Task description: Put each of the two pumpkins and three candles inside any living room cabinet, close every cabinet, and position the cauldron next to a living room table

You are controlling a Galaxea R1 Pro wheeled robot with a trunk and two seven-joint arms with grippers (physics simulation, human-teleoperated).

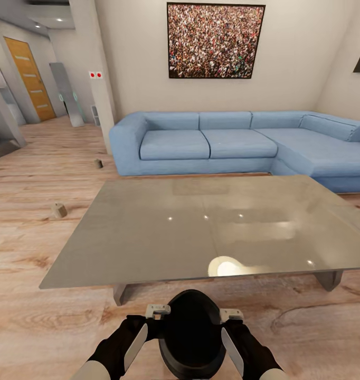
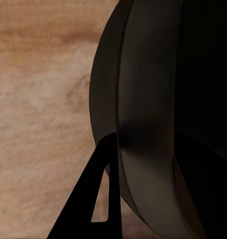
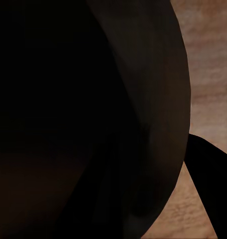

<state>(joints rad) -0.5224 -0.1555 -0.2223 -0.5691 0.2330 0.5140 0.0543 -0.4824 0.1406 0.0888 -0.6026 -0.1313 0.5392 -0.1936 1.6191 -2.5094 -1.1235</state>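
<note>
Far left, at the end of a hallway: an orange door (image 1: 31, 79). On the wood floor (image 1: 48, 174) left of the table: two tan candles, well apart from each other. Near candle (image 1: 59, 210) close to the table's left edge, not touching it. Far candle (image 1: 98, 163) further back, near the left end of the sofa (image 1: 201, 142).

In the middle: the low table (image 1: 148, 232) with a grey glossy top reflecting ceiling lights. Behind it the blue corner sofa, running along the wall and turning forward at the right. Above the sofa, a dark-framed picture (image 1: 216, 40).

At the bottom centre, in front of the table's near edge: the black cauldron (image 1: 193, 332), apart from the table. Left gripper (image 1: 151, 322) pressed to its left side, right gripper (image 1: 228, 322) to its right side.

Left wrist view: curved dark wall of the cauldron (image 2: 158, 99) just beside one black finger (image 2: 106, 199), floor behind. Right wrist view: the cauldron (image 3: 93, 99) very near, one dark finger (image 3: 213, 179) at its edge. Cannot tell whether either gripper is clenched on the cauldron or spread.
</note>
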